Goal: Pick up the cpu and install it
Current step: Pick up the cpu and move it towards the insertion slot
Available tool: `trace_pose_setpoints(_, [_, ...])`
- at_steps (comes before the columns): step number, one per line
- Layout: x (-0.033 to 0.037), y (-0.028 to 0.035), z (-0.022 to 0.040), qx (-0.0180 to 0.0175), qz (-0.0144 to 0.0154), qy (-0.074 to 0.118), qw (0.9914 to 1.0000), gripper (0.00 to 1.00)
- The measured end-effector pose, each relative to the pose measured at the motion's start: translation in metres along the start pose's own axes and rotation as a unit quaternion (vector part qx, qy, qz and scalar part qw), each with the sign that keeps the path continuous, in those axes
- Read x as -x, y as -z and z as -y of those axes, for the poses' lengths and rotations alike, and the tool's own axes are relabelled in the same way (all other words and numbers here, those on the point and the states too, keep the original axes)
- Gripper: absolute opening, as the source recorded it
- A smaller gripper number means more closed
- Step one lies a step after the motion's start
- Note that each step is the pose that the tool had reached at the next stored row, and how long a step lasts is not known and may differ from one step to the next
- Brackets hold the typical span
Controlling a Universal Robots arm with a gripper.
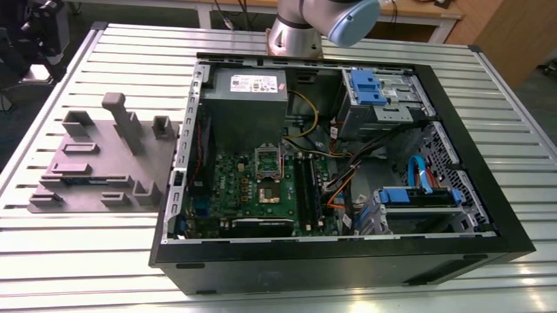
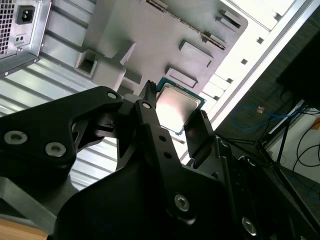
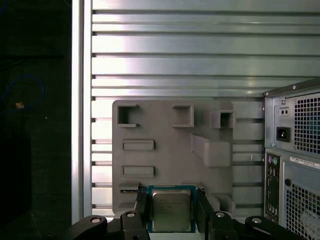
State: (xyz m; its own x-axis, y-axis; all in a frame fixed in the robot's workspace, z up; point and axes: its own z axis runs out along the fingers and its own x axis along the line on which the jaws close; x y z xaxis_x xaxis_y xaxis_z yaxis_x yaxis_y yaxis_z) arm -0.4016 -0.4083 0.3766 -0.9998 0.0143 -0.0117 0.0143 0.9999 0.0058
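Cpu in the pincer, up over the parts tray!

In the first wrist view the gripper [image 3: 172, 197] is clenched on the cpu [image 3: 171, 212], one black finger [image 3: 141, 207] pressed to each side of the chip and its silver top facing the camera. The second wrist view gives the same grasp, the cpu [image 2: 176, 106] shining between the fingers. Beneath it lies the grey parts tray [image 3: 165, 150] on the slatted metal table [image 3: 175, 60], beside the rear panel of the computer case [image 3: 295, 165]. In the exterior view the case [image 1: 348, 261] lies open, its green motherboard [image 1: 252, 195] exposed, and the tray [image 1: 96, 163] sits just beside it on the exterior view's left.
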Motion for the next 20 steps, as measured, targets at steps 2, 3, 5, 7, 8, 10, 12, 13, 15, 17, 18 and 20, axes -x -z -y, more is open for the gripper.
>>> trace_pose_setpoints(2, [0.0042, -0.0001, 0.0000, 0.0000, 0.0001, 0.000, 1.00000, 0.47])
trace_pose_setpoints(3, [0.0066, -0.0003, 0.0000, 0.0000, 0.0001, 0.000, 1.00000, 0.47])
trace_pose_setpoints(5, [0.0112, -0.0006, 0.0002, 0.0000, 0.0001, -0.001, 1.00000, 0.47])
trace_pose_setpoints(7, [0.0160, -0.0013, 0.0004, 0.0000, 0.0000, -0.001, 1.00000, 0.47])
trace_pose_setpoints(8, [0.0183, -0.0017, 0.0005, 0.0000, 0.0001, -0.001, 1.00000, 0.47])
trace_pose_setpoints(10, [0.0228, -0.0025, 0.0007, 0.0000, 0.0001, -0.001, 1.00000, 0.47])
trace_pose_setpoints(12, [0.0266, -0.0029, 0.0007, -0.0002, 0.0001, -0.001, 1.00000, 0.47])
trace_pose_setpoints(13, [0.0276, -0.0030, 0.0007, -0.0004, 0.0001, -0.002, 1.00000, 0.47])
trace_pose_setpoints(15, [0.0282, -0.0032, 0.0006, -0.0006, 0.0001, -0.002, 1.00000, 0.47])
trace_pose_setpoints(17, [0.0283, -0.0032, 0.0007, -0.0006, 0.0001, -0.002, 1.00000, 0.47])
trace_pose_setpoints(18, [0.0284, -0.0031, 0.0007, -0.0006, 0.0001, -0.002, 1.00000, 0.47])
trace_pose_setpoints(20, [0.0285, -0.0031, 0.0007, -0.0006, 0.0001, -0.002, 1.00000, 0.47])
